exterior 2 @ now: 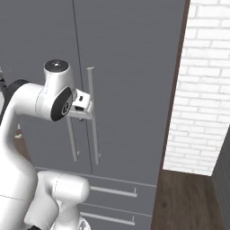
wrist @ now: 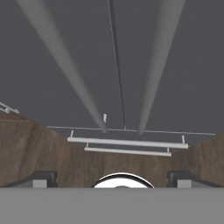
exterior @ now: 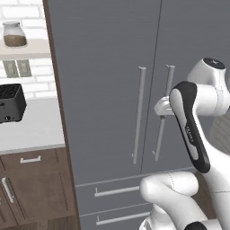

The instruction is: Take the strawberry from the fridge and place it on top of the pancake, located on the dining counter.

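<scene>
The grey fridge point(exterior: 103, 90) point(exterior 2: 130, 67) point(wrist: 87, 43) stands right in front of me with both doors shut. Its two long silver handles point(exterior: 140, 114) point(exterior 2: 93, 121) point(wrist: 70, 65) run side by side along the middle seam. My gripper point(exterior: 162, 108) point(exterior 2: 83, 108) point(wrist: 113, 179) hovers just before the handles at mid height. It is open, fingertips point(wrist: 41, 178) far apart, nothing between them. The hand view looks down along the doors. The strawberry, the pancake and the dining counter are out of view.
Two fridge drawers point(exterior: 117, 191) point(exterior 2: 112, 191) sit below the doors. To the left are a white counter point(exterior: 31, 130) with a black toaster point(exterior: 11, 103), brown cabinets point(exterior: 31, 188) and a jar point(exterior: 14, 35) on a shelf. A white brick wall point(exterior 2: 202, 90) and wood floor point(exterior 2: 184, 202) lie right.
</scene>
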{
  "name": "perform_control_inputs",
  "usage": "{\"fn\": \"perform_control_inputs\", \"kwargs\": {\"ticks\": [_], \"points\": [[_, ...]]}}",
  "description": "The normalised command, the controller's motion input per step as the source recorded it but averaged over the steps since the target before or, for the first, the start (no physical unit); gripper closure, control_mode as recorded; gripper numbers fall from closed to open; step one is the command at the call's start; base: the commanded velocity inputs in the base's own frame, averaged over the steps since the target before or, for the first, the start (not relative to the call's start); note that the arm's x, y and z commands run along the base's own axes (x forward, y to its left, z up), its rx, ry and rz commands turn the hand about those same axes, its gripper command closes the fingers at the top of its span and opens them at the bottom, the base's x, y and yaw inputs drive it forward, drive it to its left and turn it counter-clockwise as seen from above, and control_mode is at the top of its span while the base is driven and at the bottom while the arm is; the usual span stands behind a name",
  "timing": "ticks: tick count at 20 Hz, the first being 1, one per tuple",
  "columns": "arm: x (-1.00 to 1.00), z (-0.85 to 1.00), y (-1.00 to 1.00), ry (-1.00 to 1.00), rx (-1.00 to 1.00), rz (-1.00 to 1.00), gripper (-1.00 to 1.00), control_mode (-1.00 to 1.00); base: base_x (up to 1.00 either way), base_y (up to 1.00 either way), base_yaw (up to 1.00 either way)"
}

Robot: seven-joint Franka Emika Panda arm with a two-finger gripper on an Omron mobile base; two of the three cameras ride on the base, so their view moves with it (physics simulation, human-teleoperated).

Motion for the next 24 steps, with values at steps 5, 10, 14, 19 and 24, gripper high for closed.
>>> {"fn": "perform_control_inputs", "kwargs": {"ticks": [5,10,14,19,24], "points": [[0.00,0.00,0.00,0.00,0.00,0.00,-1.00,1.00,-0.17,0.00,-0.16],[0.00,0.00,0.00,0.00,0.00,0.00,-1.00,1.00,-0.29,0.00,-0.26],[0.00,0.00,0.00,0.00,0.00,0.00,-1.00,1.00,-0.81,0.00,-0.18],[0.00,0.00,0.00,0.00,0.00,0.00,-1.00,1.00,-0.86,-0.05,-0.07],[0.00,0.00,0.00,0.00,0.00,0.00,-1.00,1.00,-0.32,-0.01,-0.04]]}}
